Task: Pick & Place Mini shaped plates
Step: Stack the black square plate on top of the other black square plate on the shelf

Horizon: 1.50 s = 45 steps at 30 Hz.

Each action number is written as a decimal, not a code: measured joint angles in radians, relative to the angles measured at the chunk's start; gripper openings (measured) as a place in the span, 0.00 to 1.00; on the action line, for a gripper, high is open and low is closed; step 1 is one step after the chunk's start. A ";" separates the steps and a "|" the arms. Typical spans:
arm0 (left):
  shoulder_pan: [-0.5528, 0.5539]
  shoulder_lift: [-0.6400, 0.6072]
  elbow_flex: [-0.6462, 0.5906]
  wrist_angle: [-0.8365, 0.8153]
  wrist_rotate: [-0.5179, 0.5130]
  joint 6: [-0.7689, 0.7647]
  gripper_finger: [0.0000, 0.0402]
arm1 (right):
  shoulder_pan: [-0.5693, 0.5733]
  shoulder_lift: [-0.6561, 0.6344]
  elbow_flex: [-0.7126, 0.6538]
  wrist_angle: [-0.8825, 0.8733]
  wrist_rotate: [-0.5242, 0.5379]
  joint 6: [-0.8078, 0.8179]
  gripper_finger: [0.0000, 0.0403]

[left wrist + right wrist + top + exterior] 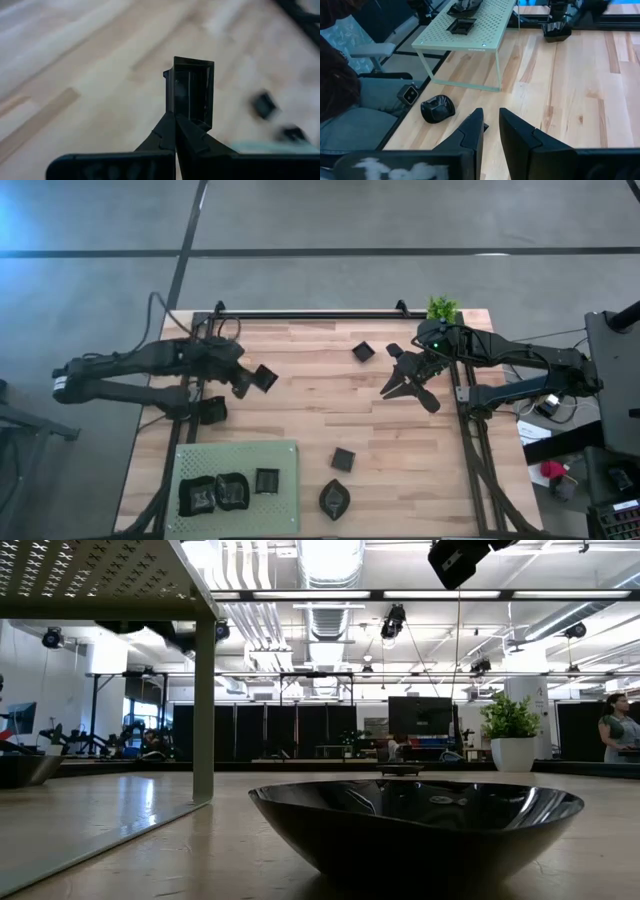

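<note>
Left gripper [262, 379], above the bench [320, 410] beyond the far edge of the green perforated mat [237, 470]; jaws clamped on the rim of a square mini plate [192, 92], held on edge and clear of the wood. Right gripper [405, 380], well off to the side of the mat near the potted plant [441, 308]; jaws nearly shut, empty, hovering. On the mat: three plates [228, 491]. Off the mat: a leaf-like plate [334, 498] just beside its near corner, a square one [343, 459] a little beyond that, another [362, 352] far from the mat. Step in hand, apparently: carrying the held plate to the mat. For a clean placement: keep the thin rim grip firm, level the plate over bare mat, lower until touching, then release.
</note>
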 joint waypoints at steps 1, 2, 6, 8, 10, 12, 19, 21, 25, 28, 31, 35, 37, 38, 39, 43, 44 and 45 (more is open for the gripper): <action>0.000 -0.010 0.008 -0.003 0.038 0.022 0.00 | 0.000 0.000 0.000 0.000 0.000 0.000 0.14; 0.000 -0.019 0.018 -0.002 0.085 0.041 0.00 | 0.000 0.000 0.000 0.000 0.000 -0.001 0.14; -0.001 -0.032 0.071 0.003 0.278 0.083 0.00 | 0.000 0.000 0.000 0.000 0.000 -0.020 0.14; -0.002 -0.028 0.085 0.002 0.367 0.084 0.00 | 0.000 0.000 0.000 0.001 0.000 -0.029 0.14; -0.008 -0.018 0.089 0.002 0.444 0.084 0.00 | 0.000 0.000 0.000 0.001 0.000 -0.031 0.14; -0.023 -0.002 0.088 0.000 0.512 0.088 0.00 | 0.000 0.000 0.000 0.001 0.000 -0.027 0.14; -0.124 0.065 0.088 0.004 0.613 0.097 0.00 | 0.000 0.000 0.000 0.001 0.000 -0.027 0.14; -0.164 0.092 0.088 0.010 0.613 0.088 0.00 | 0.000 0.000 0.000 0.001 0.000 -0.027 0.14; -0.248 0.147 0.088 0.042 0.616 0.066 0.00 | 0.000 0.000 0.000 0.001 0.000 -0.027 0.14; -0.309 0.181 0.088 0.079 0.629 0.054 0.00 | 0.000 0.000 0.000 0.001 0.000 -0.025 0.14; -0.363 0.204 0.088 0.128 0.636 0.052 0.00 | 0.000 0.000 0.000 0.003 0.000 -0.028 0.14; -0.411 0.230 0.088 0.220 0.636 0.008 0.00 | 0.000 0.000 0.000 0.005 0.000 -0.029 0.14; -0.427 0.241 0.088 0.269 0.635 -0.018 0.00 | 0.000 0.000 0.000 0.005 0.000 -0.027 0.14; -0.434 0.248 0.088 0.290 0.635 -0.030 0.00 | 0.000 0.000 0.000 0.005 0.000 -0.027 0.14; -0.440 0.255 0.088 0.306 0.635 -0.042 0.00 | 0.000 0.000 0.000 0.005 0.000 -0.028 0.14; -0.457 0.281 0.088 0.318 0.632 -0.061 0.00 | 0.000 0.000 0.000 0.006 0.000 -0.032 0.14; -0.461 0.291 0.088 0.320 0.632 -0.065 0.00 | 0.000 0.000 0.000 0.006 0.000 -0.031 0.14; -0.464 0.302 0.088 0.322 0.632 -0.070 0.00 | 0.000 0.000 0.000 0.006 0.000 -0.032 0.14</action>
